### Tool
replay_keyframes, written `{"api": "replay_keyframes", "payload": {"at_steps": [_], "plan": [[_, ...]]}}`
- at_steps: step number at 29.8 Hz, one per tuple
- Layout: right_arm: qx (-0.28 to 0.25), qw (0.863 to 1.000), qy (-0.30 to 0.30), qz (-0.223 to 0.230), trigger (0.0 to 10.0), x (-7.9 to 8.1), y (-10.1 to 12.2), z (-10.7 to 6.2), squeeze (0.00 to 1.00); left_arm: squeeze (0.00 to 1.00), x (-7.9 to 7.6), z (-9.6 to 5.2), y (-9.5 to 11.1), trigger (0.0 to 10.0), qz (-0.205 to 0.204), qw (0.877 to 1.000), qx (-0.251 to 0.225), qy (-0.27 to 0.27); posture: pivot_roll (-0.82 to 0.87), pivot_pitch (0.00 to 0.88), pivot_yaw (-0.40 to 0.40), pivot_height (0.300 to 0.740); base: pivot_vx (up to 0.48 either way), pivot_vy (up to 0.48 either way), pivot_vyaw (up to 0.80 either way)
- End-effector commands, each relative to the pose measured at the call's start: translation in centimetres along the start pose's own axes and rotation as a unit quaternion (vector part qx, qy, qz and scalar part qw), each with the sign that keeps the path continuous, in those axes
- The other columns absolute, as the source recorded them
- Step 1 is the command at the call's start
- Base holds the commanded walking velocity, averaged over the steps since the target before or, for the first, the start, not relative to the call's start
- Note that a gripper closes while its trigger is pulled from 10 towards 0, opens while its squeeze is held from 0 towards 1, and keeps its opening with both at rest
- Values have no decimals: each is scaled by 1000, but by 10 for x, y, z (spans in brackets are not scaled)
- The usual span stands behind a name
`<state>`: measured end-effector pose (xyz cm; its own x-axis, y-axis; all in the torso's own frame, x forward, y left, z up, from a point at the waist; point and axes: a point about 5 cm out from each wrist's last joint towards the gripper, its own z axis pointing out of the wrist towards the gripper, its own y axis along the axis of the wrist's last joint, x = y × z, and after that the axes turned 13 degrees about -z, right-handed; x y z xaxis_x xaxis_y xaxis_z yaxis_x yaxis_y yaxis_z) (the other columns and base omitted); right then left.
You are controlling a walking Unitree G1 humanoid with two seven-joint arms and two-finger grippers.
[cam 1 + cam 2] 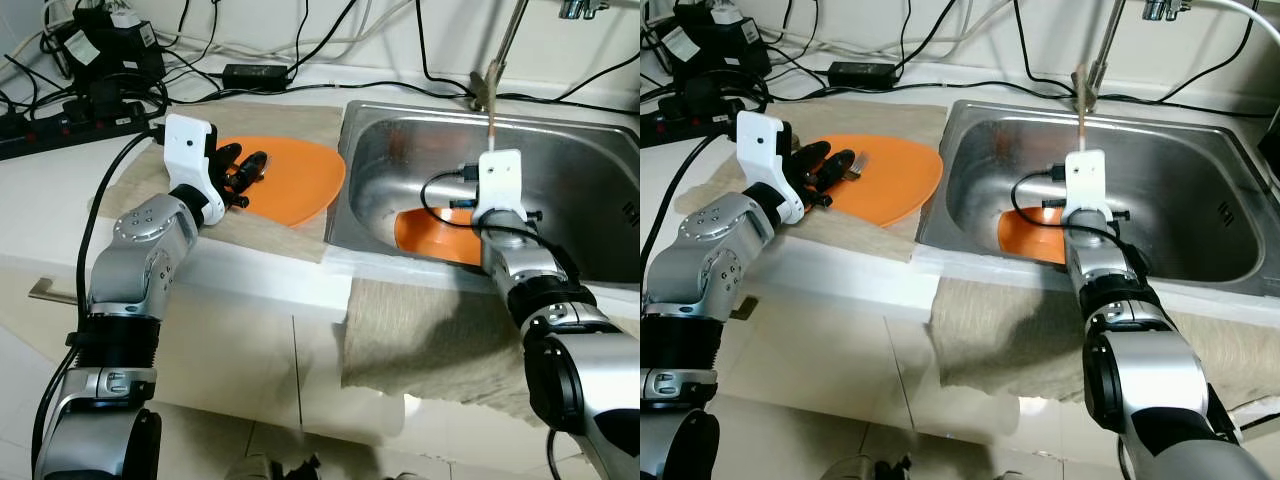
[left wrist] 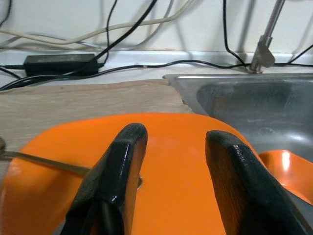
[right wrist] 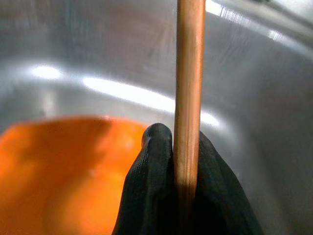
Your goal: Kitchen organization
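Beige cloth (image 1: 420, 340) hangs over the front edge of the white counter (image 1: 40, 210), nearest the robot, below the sink. Above it, the right pincer (image 3: 182, 161) is down inside the steel sink (image 1: 580, 190), clenched on a thin wooden stick (image 3: 188, 88) that stands upright between its fingers. To its left, an orange dish (image 1: 430, 235) lies on the sink floor.

On the robot's left, the left pincer (image 2: 171, 171) hovers over an orange plate (image 1: 295, 180), its two black fingers (image 2: 120, 166) spread apart and gripping nothing. The plate lies on another cloth (image 1: 290, 120), its rim reaching the sink's edge. A slim metal utensil (image 2: 44, 164) rests across the plate by the fingers.

Farther back, a black power adapter (image 1: 255, 73), a power strip (image 1: 70, 125) and tangled cables (image 1: 330, 40) lie along the wall, and the tap's stem (image 1: 490, 80) rises behind the sink.
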<state>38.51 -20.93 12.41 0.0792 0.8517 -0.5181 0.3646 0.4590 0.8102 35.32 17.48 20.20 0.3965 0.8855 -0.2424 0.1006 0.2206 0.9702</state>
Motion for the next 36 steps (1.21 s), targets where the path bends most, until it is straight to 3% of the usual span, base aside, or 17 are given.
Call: {"api": "replay_keyframes", "payload": {"at_steps": [1,5,8,9,16,17,18,25,27,30,36], "plan": [[31,999,11,16,0,3,-11,-1,0,0,0,2,3,10000,7,1000,6,-1,58,0,22,740,0,0,0],[62,995,32,78,0,16,-20,-4,0,0,1,1,3,10000,8,1000,9,-1,64,0,20,740,0,0,0],[74,992,42,90,0,24,-24,-5,0,0,1,1,2,10000,9,1000,11,0,69,0,19,740,0,0,0],[77,991,46,94,0,27,-25,-6,1000,0,2,0,2,10000,9,1000,11,0,69,0,18,740,0,0,0],[86,990,56,98,196,34,-26,-8,1000,0,2,-1,1,10000,9,1000,14,2,72,0,14,740,0,0,0],[88,990,57,99,4510,34,-26,-8,1000,0,2,-2,1,10000,9,1000,14,2,72,0,11,740,0,0,0],[87,990,58,98,10000,34,-25,-8,1000,0,2,-2,1,10000,9,1000,14,2,72,0,11,740,0,0,0],[72,989,56,116,10000,34,-9,-6,1000,0,2,-1,0,10000,7,1000,16,3,65,1,10,740,0,0,0],[83,981,66,164,10000,39,-4,-6,1000,0,1,0,-1,10000,7,1000,18,2,63,3,9,740,0,0,0],[90,977,70,178,10000,42,-4,-7,1000,0,1,0,-1,10000,8,1000,18,1,64,4,8,740,0,0,0],[95,977,75,173,10000,50,-7,-10,1000,0,1,0,-2,10000,8,1000,19,1,67,6,6,740,0,0,0]]}}
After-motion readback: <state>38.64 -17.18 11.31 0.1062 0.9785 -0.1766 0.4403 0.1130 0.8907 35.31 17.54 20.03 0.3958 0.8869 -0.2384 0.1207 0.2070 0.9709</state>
